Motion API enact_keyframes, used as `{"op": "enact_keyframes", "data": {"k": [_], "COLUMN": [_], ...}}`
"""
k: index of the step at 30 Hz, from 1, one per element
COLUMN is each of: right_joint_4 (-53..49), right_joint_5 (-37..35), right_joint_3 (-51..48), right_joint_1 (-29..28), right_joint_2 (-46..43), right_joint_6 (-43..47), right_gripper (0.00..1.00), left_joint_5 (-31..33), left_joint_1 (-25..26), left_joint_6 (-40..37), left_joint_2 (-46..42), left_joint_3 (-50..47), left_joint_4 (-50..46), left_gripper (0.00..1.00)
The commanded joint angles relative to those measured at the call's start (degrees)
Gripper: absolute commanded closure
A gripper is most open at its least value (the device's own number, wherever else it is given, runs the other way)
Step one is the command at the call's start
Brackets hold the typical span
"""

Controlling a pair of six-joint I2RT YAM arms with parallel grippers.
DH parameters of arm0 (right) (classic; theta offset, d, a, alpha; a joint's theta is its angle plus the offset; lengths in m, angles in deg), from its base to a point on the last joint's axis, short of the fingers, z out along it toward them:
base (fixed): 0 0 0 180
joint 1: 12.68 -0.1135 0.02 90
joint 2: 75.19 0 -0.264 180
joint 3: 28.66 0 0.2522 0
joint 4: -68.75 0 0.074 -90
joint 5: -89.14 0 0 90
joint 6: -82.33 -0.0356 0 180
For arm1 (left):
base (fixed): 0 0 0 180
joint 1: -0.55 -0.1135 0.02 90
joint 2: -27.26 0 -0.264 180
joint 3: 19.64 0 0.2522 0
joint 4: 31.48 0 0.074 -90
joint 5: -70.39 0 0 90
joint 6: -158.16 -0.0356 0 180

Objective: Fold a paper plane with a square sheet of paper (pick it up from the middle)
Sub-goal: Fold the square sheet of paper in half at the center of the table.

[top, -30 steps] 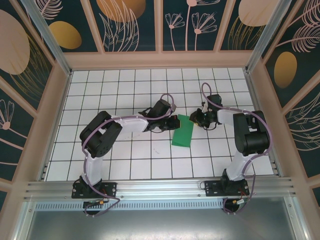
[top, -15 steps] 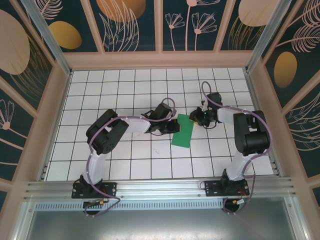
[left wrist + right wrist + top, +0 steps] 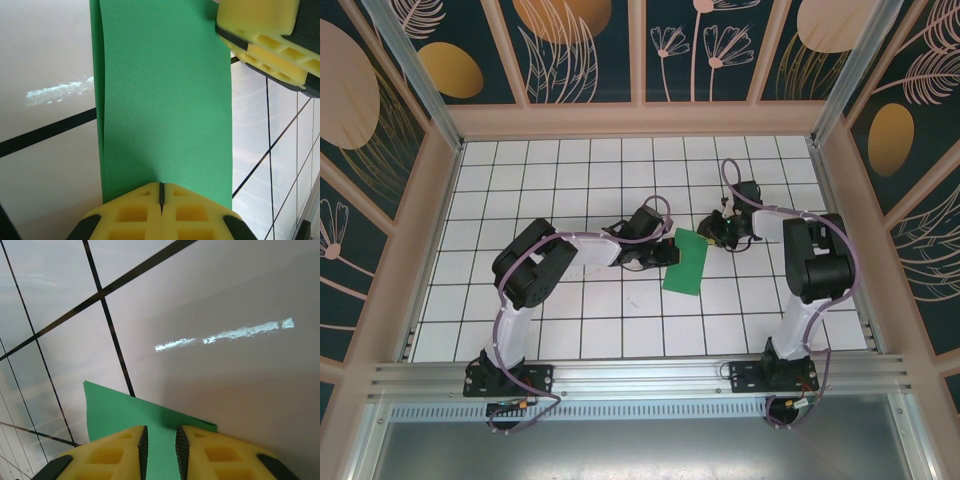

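The square sheet of paper [image 3: 686,262] is green and lies folded into a narrow double-layered strip on the white tiled floor, mid-table. My left gripper [image 3: 671,250] is shut, its yellow fingertips resting on the strip's left long edge. In the left wrist view the paper [image 3: 165,100] stretches ahead of the left gripper [image 3: 161,186], with a loose layer edge along its left side. My right gripper [image 3: 709,232] hovers at the strip's far right corner. In the right wrist view the right gripper [image 3: 159,435] has its jaws slightly apart over the flat paper [image 3: 120,410].
White tiles with black grid lines [image 3: 620,180] run out to wooden walls [image 3: 640,120] on three sides. A metal rail [image 3: 640,375] carries both arm bases at the near edge. The right gripper's yellow finger [image 3: 265,45] shows at the top right of the left wrist view.
The left arm has drawn its elbow in and its gripper has come down onto the paper's edge. The right arm's elbow has shifted a little; the paper has barely moved.
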Motion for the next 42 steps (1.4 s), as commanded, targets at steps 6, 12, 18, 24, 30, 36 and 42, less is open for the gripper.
{"op": "enact_keyframes", "data": {"k": [6, 12, 18, 24, 30, 36, 42], "right_joint_4": [-0.3, -0.3, 0.6, -0.5, -1.4, -1.6, -0.9], "right_joint_5": [0.5, 0.9, -2.1, -2.7, 0.0, -1.4, -2.5], "right_joint_3": [0.1, 0.9, -0.5, -0.6, 1.3, 1.4, 0.7], "right_joint_1": [0.5, 0.9, 1.1, 1.1, 1.2, 1.3, 1.3], "right_joint_2": [-3.1, -3.1, 1.0, 1.0, -4.8, -2.4, 1.9], "right_joint_6": [-0.4, -0.2, 0.0, -0.1, 0.4, 0.3, 0.7], "right_gripper": [0.72, 0.72, 0.72, 0.73, 0.72, 0.72, 0.72], "left_joint_5": [2.2, 2.4, 2.4, 2.5, 2.5, 2.6, 2.3], "left_joint_1": [0.3, 0.2, 0.3, 0.3, 0.2, 0.3, 0.3], "left_joint_6": [-1.0, -1.0, -1.0, -1.1, -1.0, -1.1, -1.0], "left_joint_2": [1.3, 1.1, 1.0, 0.9, 1.1, 1.1, 1.2], "left_joint_3": [-1.5, -1.6, -1.8, -2.0, -2.0, -2.1, -2.0], "left_joint_4": [-4.6, -4.6, -4.6, -4.7, -4.6, -4.7, -4.4], "left_gripper": [1.00, 1.00, 1.00, 1.00, 1.00, 1.00, 1.00]}}
